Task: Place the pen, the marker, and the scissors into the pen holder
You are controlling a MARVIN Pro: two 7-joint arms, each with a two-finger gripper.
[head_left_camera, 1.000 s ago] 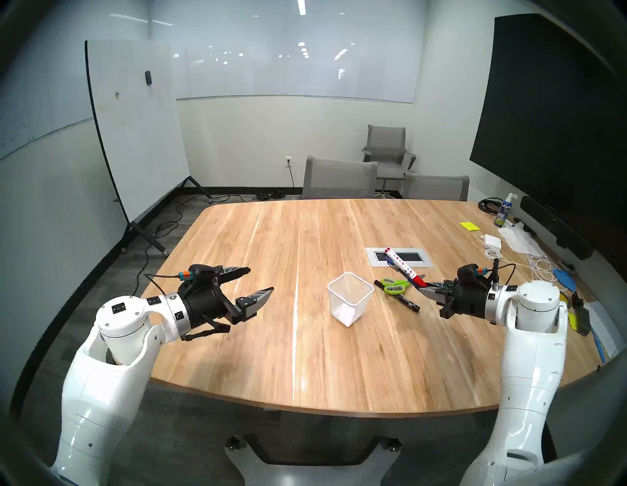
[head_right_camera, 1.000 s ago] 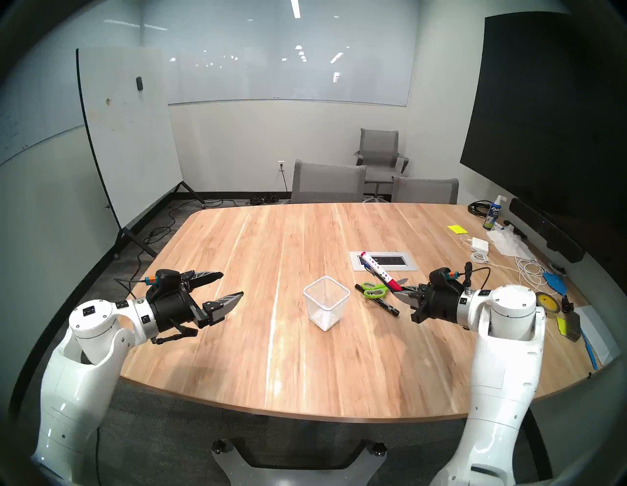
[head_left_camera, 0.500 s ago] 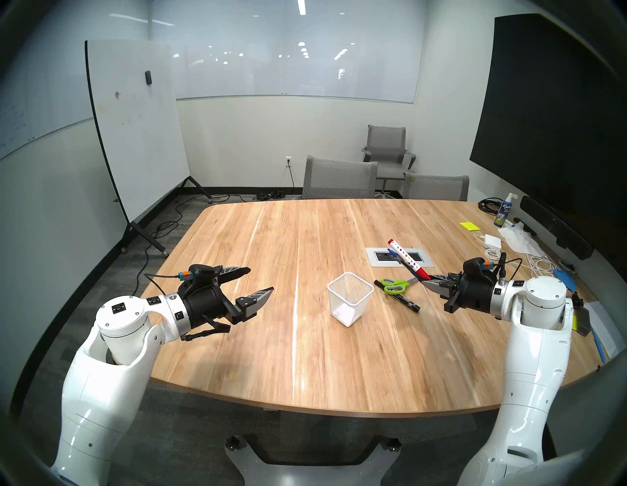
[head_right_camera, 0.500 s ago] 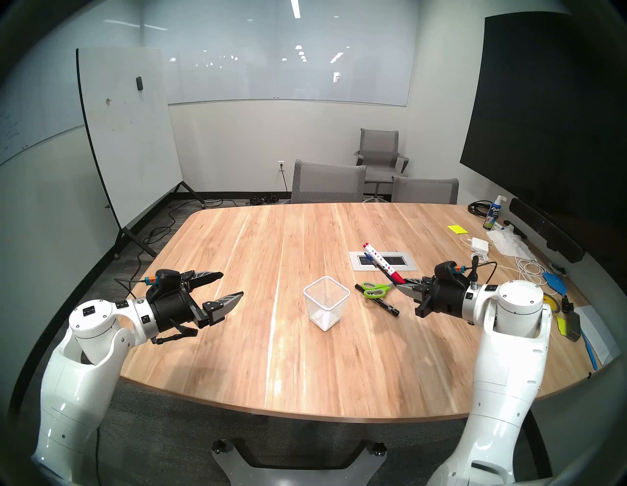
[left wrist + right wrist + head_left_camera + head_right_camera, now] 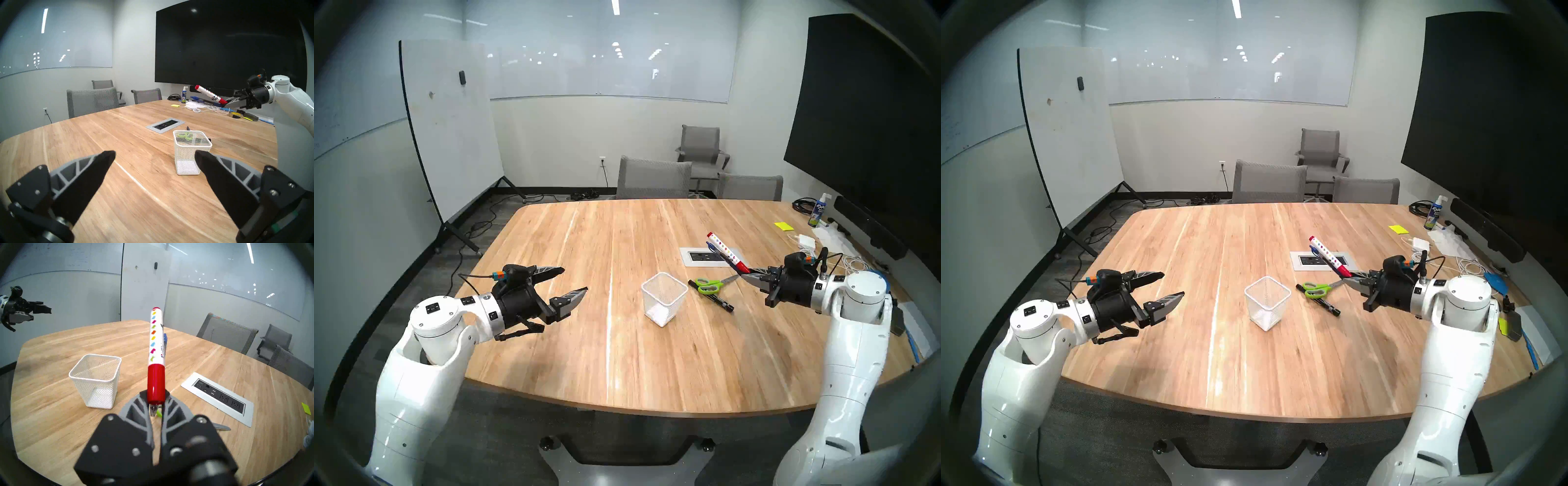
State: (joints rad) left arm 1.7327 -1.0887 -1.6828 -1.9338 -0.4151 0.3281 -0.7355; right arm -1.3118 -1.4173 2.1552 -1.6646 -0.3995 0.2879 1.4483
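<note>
Up on the robot's right side, the right gripper [image 5: 745, 273] has its 2 fingers [image 5: 136, 405] pressed nearly together, and they pinch 2 things at once: a thick white marker [image 5: 728, 251] by its red cap, and the slim pen [image 5: 717, 254] with the blue cap lying along the marker's side. Both are lifted clear of the wooden surface [image 5: 572, 339] and slant up and away from the fingertips. From the right wrist view the marker [image 5: 156, 355] hides most of the pen [image 5: 165, 340], of which only a blue sliver shows behind it.

Over on the other side, the left gripper [image 5: 575, 281] hangs above the surface with its 2 fingers [image 5: 88, 179] spread wide and nothing between them or touching them.

Between the 2 arms stands 1 pen holder [image 5: 664, 298], a white wire-mesh cup, upright, with nothing inside it. Just to its right lie 1 pair of scissors [image 5: 711, 285] with lime-green handles, blades pointing toward the right gripper, resting across 1 black marker [image 5: 711, 296] that lies flat on the surface.

So the count is 2 markers, 1 pen, 1 pair of scissors and 1 holder. Beyond the scissors a grey outlet panel [image 5: 697, 258] is set into the surface. 3 grey chairs [image 5: 653, 178] stand at the far edge.
</note>
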